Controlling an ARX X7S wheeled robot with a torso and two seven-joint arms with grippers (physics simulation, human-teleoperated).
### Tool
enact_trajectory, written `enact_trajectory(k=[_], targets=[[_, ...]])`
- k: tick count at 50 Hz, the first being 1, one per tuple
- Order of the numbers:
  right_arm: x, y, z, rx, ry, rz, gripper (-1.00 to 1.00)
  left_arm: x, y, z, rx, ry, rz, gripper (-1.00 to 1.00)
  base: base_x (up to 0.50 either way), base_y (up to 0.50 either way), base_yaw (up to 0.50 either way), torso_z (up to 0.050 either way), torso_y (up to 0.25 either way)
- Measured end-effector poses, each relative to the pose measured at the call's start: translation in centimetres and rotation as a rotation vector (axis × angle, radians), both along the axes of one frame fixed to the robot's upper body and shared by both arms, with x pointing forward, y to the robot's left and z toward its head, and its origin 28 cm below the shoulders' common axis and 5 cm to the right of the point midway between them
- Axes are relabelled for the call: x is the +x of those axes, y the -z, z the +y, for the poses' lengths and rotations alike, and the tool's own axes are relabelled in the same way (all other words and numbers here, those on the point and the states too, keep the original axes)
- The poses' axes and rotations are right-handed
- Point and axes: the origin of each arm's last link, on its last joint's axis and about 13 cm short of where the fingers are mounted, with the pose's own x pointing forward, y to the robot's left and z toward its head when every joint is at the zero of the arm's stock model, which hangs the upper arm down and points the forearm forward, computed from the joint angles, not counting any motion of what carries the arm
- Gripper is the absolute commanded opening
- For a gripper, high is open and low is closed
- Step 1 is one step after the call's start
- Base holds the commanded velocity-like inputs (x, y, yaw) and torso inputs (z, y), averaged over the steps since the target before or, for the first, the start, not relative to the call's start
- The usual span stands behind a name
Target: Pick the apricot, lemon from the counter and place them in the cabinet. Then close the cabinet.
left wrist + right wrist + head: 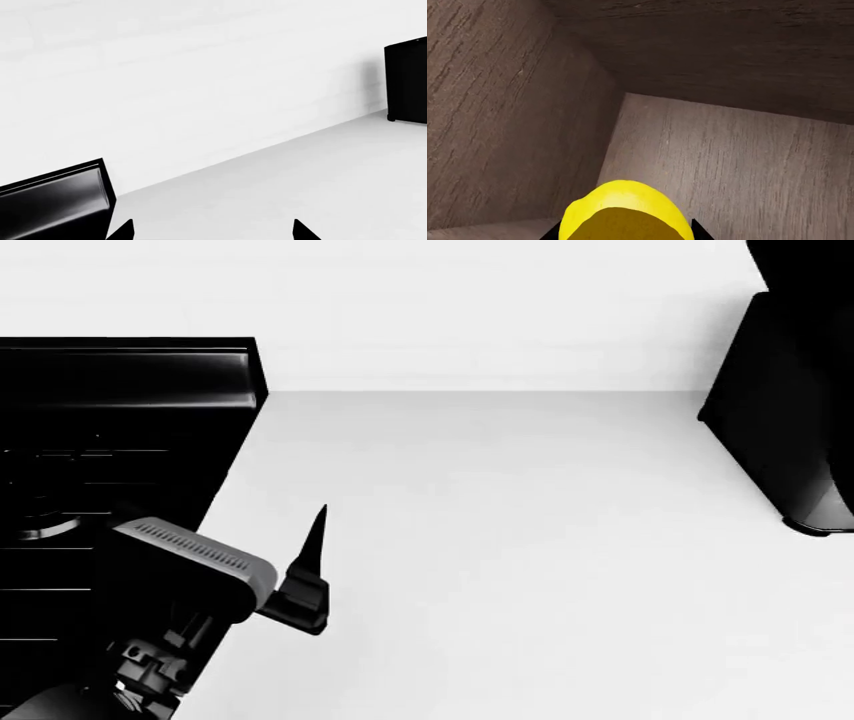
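In the head view the left arm reaches in from 7 o'clock, its left gripper (315,570) poised over the bare white counter (534,540) beside the black stove top (107,440), jaws apart and holding nothing. The right gripper (624,235) (seen only by its own wrist camera) sits inside the wooden cabinet (507,110), clamped on the lemon (624,215). No writing is legible anywhere.
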Motion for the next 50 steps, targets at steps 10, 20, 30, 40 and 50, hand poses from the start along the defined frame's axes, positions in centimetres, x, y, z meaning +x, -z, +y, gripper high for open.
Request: enact_trajectory(k=[10, 20, 30, 40, 50], targets=[[0.0, -0.7, -0.9, 0.018, 0.047, 0.041, -1.00, 0.0, 0.0, 0.0, 0.000, -0.001, 0.000, 1.00, 0.00, 0.00, 0.00, 0.000, -0.007], [0.0, -1.0, -1.5, 0.007, 0.097, 0.062, 1.00, -0.1, 0.0, 0.1, -0.001, -0.002, 0.000, 1.00, 0.00, 0.00, 0.00, 0.000, -0.007], [0.0, -1.2, -1.8, -0.004, 0.103, 0.068, 1.00, -0.1, 0.0, 0.1, -0.002, -0.003, 0.000, 1.00, 0.00, 0.00, 0.00, 0.000, -0.006], [0.0, -1.1, -1.8, -0.004, 0.105, 0.062, 1.00, -0.1, 0.0, 0.1, -0.003, -0.003, 0.000, 1.00, 0.00, 0.00, 0.00, 0.000, -0.005], [0.3, -0.9, -1.8, -0.005, 0.097, 0.038, 1.00, -0.1, 0.0, 0.1, -0.003, -0.002, 0.000, 1.00, 0.00, 0.00, 0.00, 0.000, -0.002]])
